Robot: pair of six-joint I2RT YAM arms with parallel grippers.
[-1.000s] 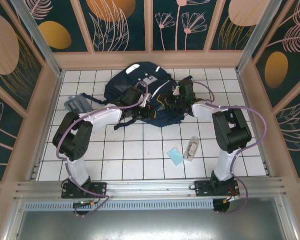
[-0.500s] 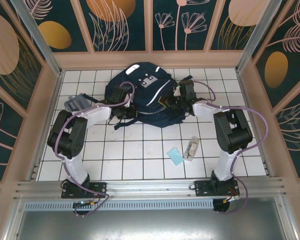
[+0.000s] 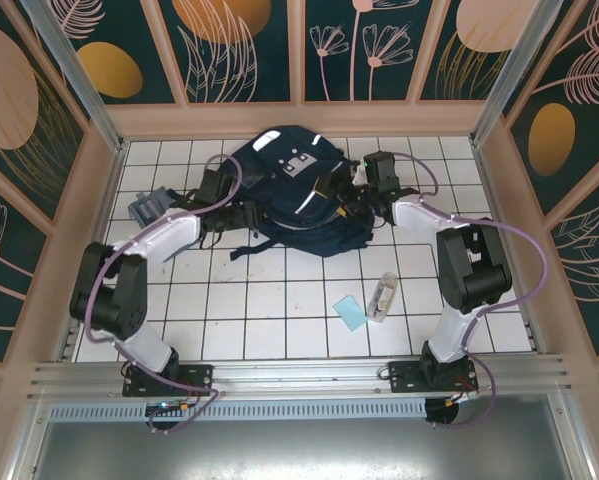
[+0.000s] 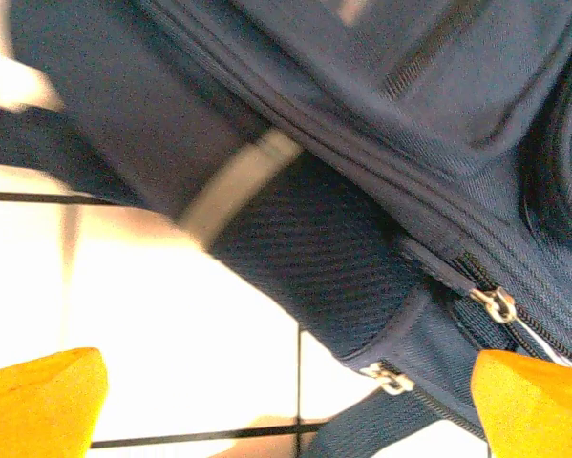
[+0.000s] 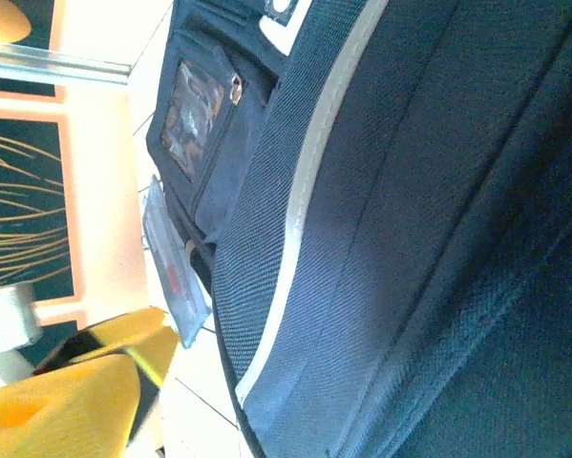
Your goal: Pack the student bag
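From above, the student bag [image 3: 294, 200], a large navy-blue fabric backpack with white reflective stripes, lies at the far middle of the white tiled table [image 3: 279, 320], with its grey-white patch facing up. The left hand [image 3: 222, 192] sits at the bag's left edge and the right hand [image 3: 362, 188] at its right edge, among the dark straps. A flat grey pouch [image 3: 149, 208] lies on the tiles left of the bag, near the left arm. Well apart from the bag, nearer the arm bases, a flat light-blue card [image 3: 350, 312] lies just beside a small clear bottle [image 3: 382, 297].

In the left wrist view, the yellow fingers [image 4: 37, 405] stand far apart at the two lower corners with nothing between them, so the left hand is released. Just beyond them the bag's side rests on the tiles, showing a pale stripe and two metal zipper pulls [image 4: 496, 303].

In the right wrist view, the bag's blue fabric with a white stripe looms close. One yellow finger shows at the lower left corner, beside the bag. The right hand is released. The grey pouch shows beyond the bag's far edge.
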